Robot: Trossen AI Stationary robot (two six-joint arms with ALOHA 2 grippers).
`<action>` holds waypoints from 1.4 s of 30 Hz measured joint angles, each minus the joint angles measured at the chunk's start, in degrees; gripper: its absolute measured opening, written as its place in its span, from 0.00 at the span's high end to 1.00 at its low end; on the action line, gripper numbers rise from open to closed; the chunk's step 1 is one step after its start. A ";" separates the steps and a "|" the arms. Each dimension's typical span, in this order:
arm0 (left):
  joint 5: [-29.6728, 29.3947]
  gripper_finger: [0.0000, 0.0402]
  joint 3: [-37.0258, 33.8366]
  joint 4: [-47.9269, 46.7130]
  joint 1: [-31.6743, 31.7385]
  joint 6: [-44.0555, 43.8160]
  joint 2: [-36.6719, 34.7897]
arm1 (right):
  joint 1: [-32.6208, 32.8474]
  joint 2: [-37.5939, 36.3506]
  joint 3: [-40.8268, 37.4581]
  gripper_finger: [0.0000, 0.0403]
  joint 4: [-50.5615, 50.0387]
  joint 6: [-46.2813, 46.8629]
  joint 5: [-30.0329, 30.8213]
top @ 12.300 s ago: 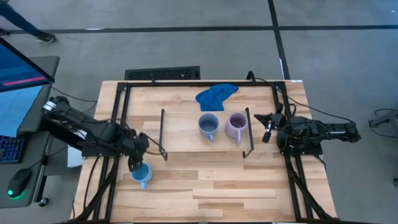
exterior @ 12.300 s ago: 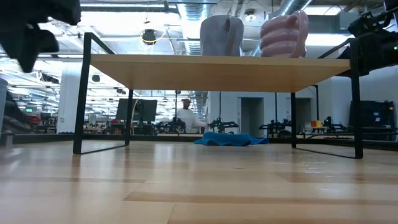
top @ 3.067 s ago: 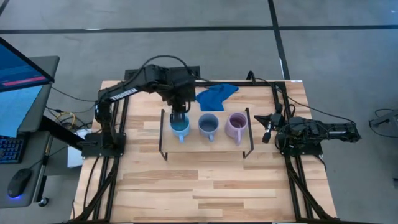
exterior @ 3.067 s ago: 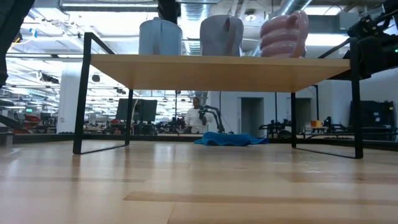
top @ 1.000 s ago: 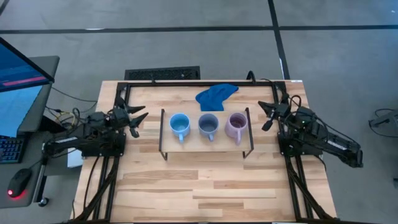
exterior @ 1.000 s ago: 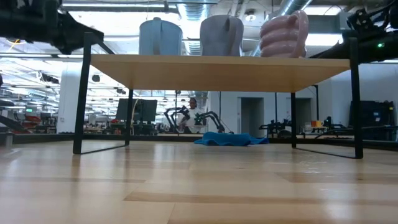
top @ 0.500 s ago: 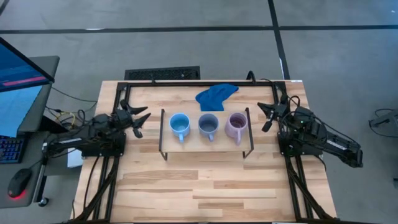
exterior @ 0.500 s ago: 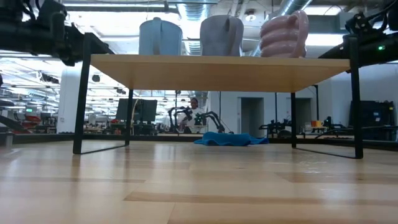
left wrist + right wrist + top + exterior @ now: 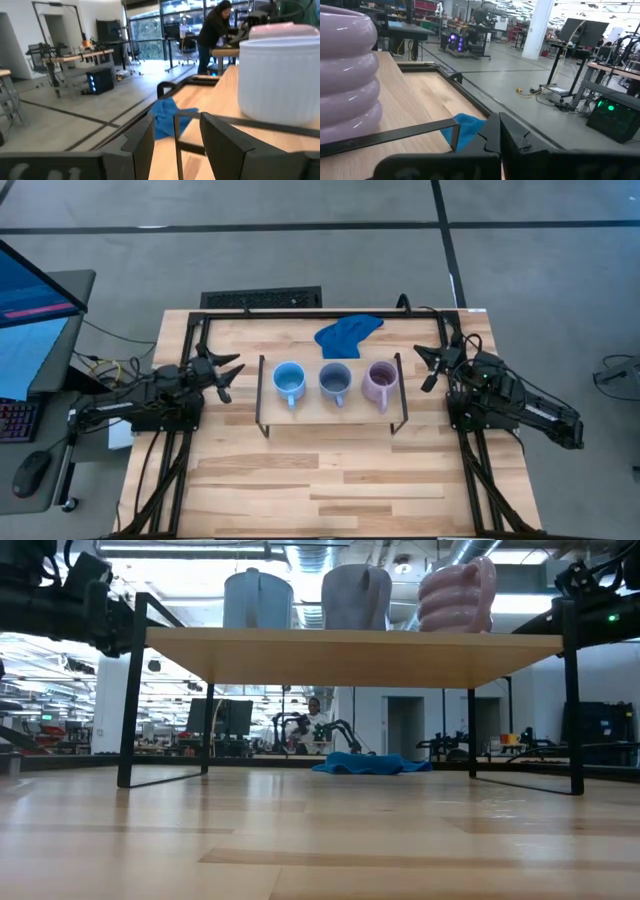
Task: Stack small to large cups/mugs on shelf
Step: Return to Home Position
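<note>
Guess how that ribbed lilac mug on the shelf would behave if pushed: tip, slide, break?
The lilac mug looks squat and wide, so it would probably slide rather than tip. Its glossy ribbed wall suggests ceramic: likely stiff, heavyish, breakable if it fell off the shelf.

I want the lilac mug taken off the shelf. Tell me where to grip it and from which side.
Pinch the rim wall of the lilac mug from straight above, on its right side, nearest the right end effector. Its mouth is open upward, the grey-blue mug stands close on its left, and its handle is clear of that side.
</note>
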 joint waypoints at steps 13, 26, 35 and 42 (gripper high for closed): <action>5.76 0.67 0.17 -5.50 0.00 -2.62 -0.04 | 0.00 0.00 0.00 0.97 -2.11 0.42 -0.20; 5.51 0.69 0.17 -5.81 0.00 -2.82 -0.02 | 0.00 0.00 0.00 0.97 -0.50 0.49 -0.22; 5.87 0.69 0.17 -5.94 0.00 -4.70 -0.02 | 0.00 0.00 -0.04 0.97 0.47 -1.08 -0.15; 6.17 0.69 0.17 -6.03 0.02 -5.15 -0.04 | 0.00 -0.06 -7.23 0.97 11.61 0.31 -0.10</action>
